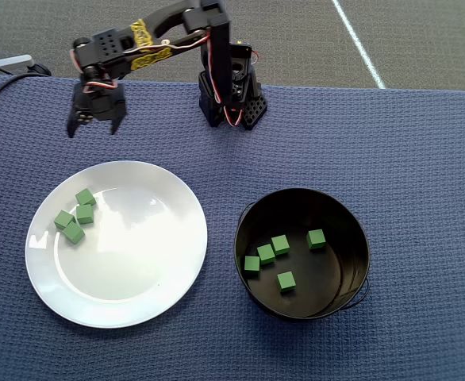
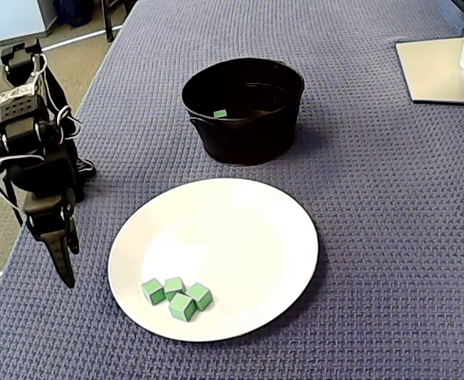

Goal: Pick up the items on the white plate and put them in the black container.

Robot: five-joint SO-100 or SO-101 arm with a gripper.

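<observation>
Several small green cubes (image 1: 78, 216) (image 2: 176, 297) lie bunched at the left side of the white plate (image 1: 137, 266) (image 2: 224, 237). To the plate's right in the overhead view stands the black container (image 1: 351, 218) (image 2: 244, 138), with several green cubes (image 1: 280, 244) on its floor; the fixed view shows only one of them (image 2: 220, 114). My gripper (image 1: 94, 129) (image 2: 66, 265) hangs open and empty, fingers pointing down over the cloth just off the plate's rim, on the arm-base side. It touches neither plate nor cubes.
The arm's base (image 1: 232, 95) sits at the table's back edge in the overhead view, with floor beyond it. A cable (image 1: 10, 75) runs off at the back left. A grey monitor foot (image 2: 442, 67) stands at the top right of the fixed view.
</observation>
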